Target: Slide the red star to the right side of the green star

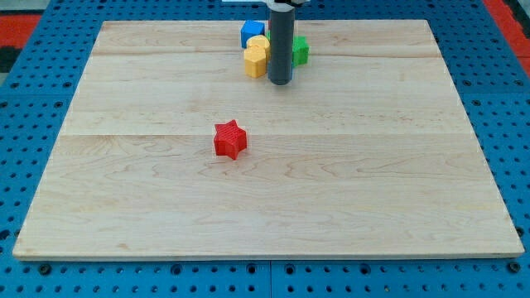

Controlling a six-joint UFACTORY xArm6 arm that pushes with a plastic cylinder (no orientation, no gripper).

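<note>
The red star (230, 139) lies alone near the middle of the wooden board (124, 190). The green star (300, 50) sits near the view's top, partly hidden behind my rod. My tip (280, 83) rests on the board just below and left of the green star, far above and right of the red star. It stands right beside the cluster of blocks.
A cluster sits left of the rod near the view's top: a blue block (251, 31), a yellow block (259, 43) and a yellow hexagon-like block (255, 61). A blue pegboard (33, 108) surrounds the board.
</note>
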